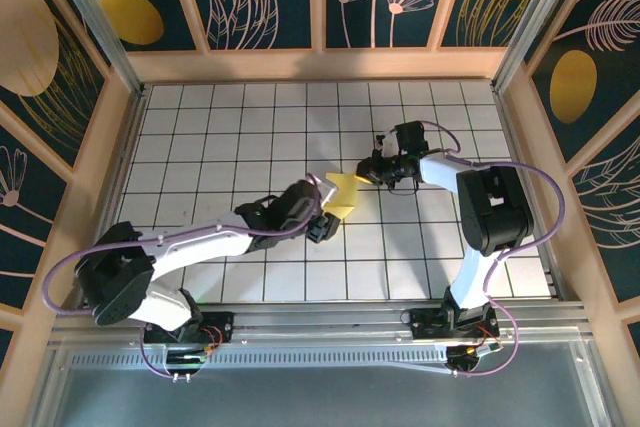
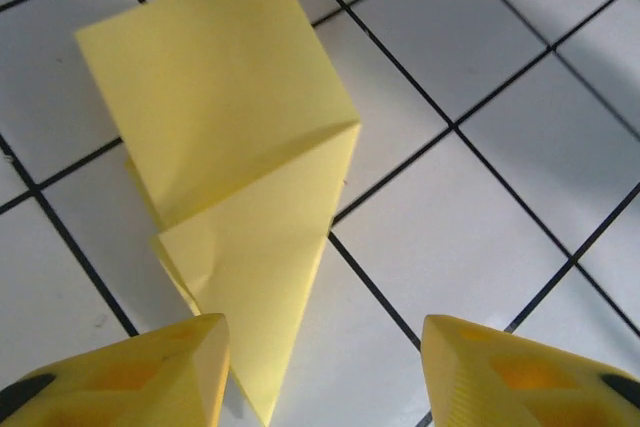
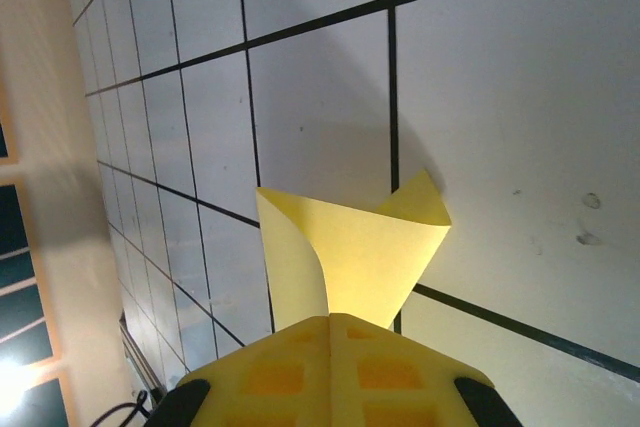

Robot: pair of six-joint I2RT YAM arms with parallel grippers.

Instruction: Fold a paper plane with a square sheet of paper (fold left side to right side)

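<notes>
The square sheet of paper is pale yellow and folded into a pointed, paper-plane-like shape at the middle of the table. In the left wrist view the paper is bent and held up off the table, with a diagonal crease and a narrow tip pointing toward my left gripper. That gripper is open; the tip lies by its left finger, ungripped. In the top view my left gripper sits at the paper's near-left end. My right gripper is at the far-right corner. Its fingers are shut on the paper's edge, which curls upward.
The white grid table is boxed in by a wooden frame on the left, back and right. The right arm's elbow stands right of the paper. Open tiles lie to the far left and along the front.
</notes>
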